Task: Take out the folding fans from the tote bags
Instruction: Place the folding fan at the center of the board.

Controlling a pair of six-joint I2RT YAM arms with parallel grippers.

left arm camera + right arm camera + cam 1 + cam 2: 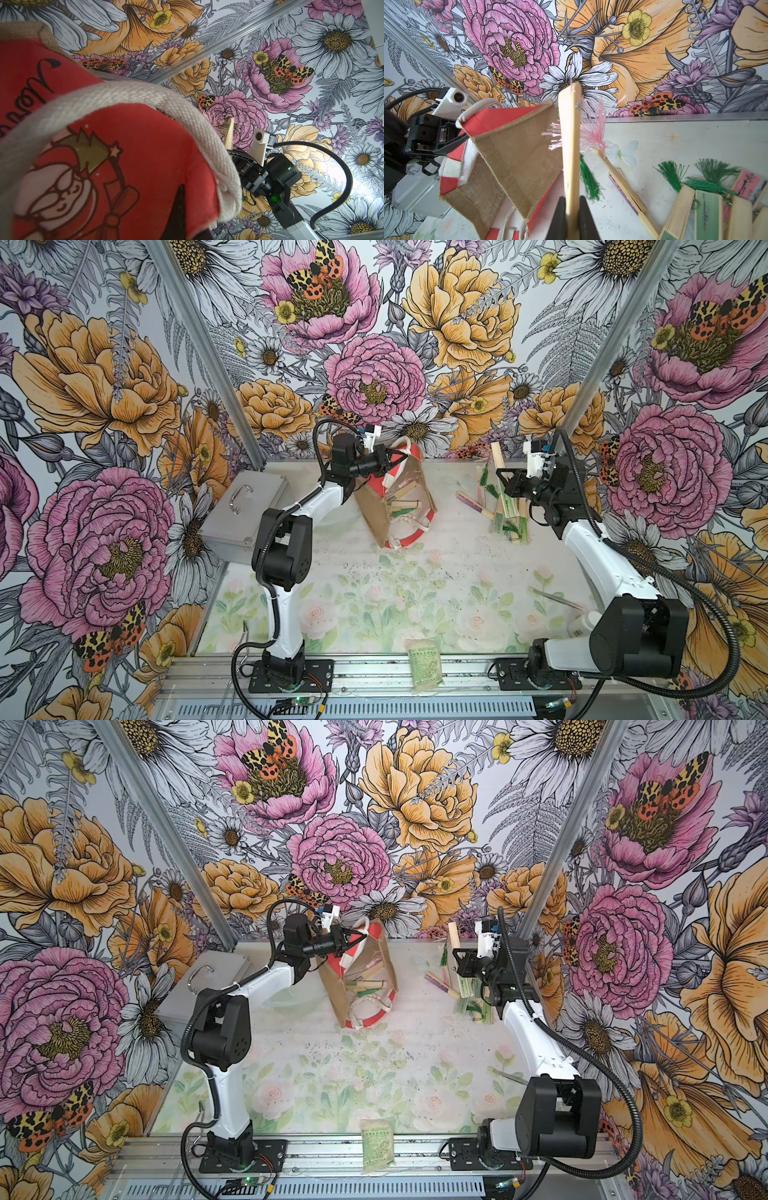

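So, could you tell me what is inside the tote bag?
Inside the tote bag, at least two closed folding fans and a green tassel show; anything deeper is hidden by its walls.

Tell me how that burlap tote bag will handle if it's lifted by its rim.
Probably floppy: the tote bag leans and skews where the left gripper pinches its rim. Likely light, since that one pinch seems to hold it tilted. The folding fans loose inside may slide as it moves.
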